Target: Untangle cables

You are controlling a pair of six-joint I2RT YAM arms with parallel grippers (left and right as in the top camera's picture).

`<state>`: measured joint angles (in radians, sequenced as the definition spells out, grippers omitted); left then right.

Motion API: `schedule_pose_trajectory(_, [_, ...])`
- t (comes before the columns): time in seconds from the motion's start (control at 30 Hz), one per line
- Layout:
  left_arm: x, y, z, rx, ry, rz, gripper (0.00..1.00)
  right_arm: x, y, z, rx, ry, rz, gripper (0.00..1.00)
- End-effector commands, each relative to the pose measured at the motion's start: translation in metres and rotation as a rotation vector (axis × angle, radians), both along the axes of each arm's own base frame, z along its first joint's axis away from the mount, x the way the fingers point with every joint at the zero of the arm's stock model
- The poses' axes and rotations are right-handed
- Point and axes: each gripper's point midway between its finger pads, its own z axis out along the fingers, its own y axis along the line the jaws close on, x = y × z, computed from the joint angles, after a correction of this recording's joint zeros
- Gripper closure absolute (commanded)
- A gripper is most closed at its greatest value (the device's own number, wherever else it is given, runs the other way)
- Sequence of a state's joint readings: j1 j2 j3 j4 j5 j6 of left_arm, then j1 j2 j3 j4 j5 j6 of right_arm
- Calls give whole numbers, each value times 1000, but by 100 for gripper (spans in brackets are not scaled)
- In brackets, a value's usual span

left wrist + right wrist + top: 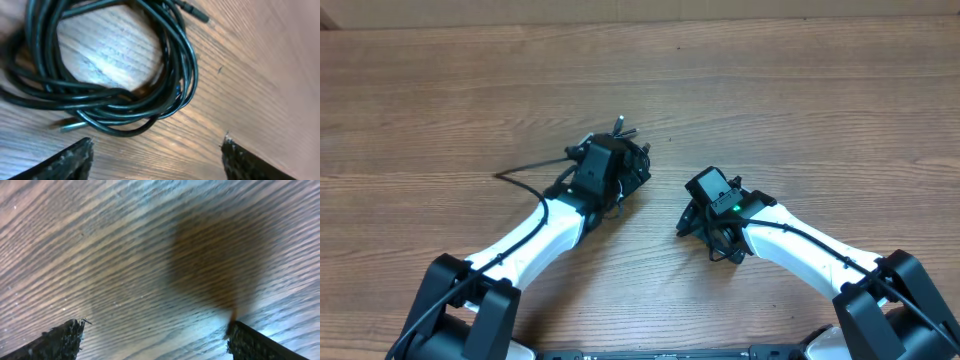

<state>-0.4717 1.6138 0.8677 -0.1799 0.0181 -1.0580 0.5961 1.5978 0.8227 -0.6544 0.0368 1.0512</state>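
The cables (182, 70) are found tangled just ahead of the left gripper (157, 155) — it and the right gripper (155, 335) are spread wide, empty — so an outer strand is probably to be grasped first.

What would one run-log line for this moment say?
cables: tangled coil on table | left jaws: open, empty, by coil | right jaws: open, empty, over bare wood
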Motion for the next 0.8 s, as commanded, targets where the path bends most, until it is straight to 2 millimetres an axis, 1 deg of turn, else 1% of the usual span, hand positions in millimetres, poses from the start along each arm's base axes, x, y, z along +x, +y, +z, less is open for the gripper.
schedule_pose_trajectory(0.0, [5,-6,28,36,-17,-62,14,8,-6,6,-25,-51,-11,7])
schedule_pose_trajectory(0.07, [2,-4,32,16,38,-5,13,10,-5,7,-18,-60,-11,7])
schedule_pose_trajectory(0.13, [-3,-3,33,-40,103,93,12,10,-5,7,-18,-60,-11,5])
schedule_pose_trajectory(0.23, [-14,-2,24,-148,230,298,13,10,-5,7,-19,-59,-10,4])
schedule_pose_trajectory(0.33, [-18,0,10,-202,307,486,11,10,-5,7,-19,-59,-10,3])
schedule_pose_trajectory(0.37, [-18,0,6,-220,326,530,13,10,-5,7,-19,-59,-9,3])
schedule_pose_trajectory(0.43, [-16,-1,-5,-252,358,616,24,10,-5,6,-22,-59,-2,3])
schedule_pose_trajectory(0.5, [-6,-2,-12,-258,336,641,37,8,-6,6,-25,-54,-2,3])
schedule_pose_trajectory(0.53, [-1,-2,-14,-262,322,644,40,8,-6,6,-28,-52,5,3])
schedule_pose_trajectory(0.63, [9,-6,-23,-276,304,643,41,7,-7,6,-37,-52,35,3])
schedule_pose_trajectory(0.77, [11,-2,-37,-243,302,661,40,7,-8,6,-42,-52,45,2])
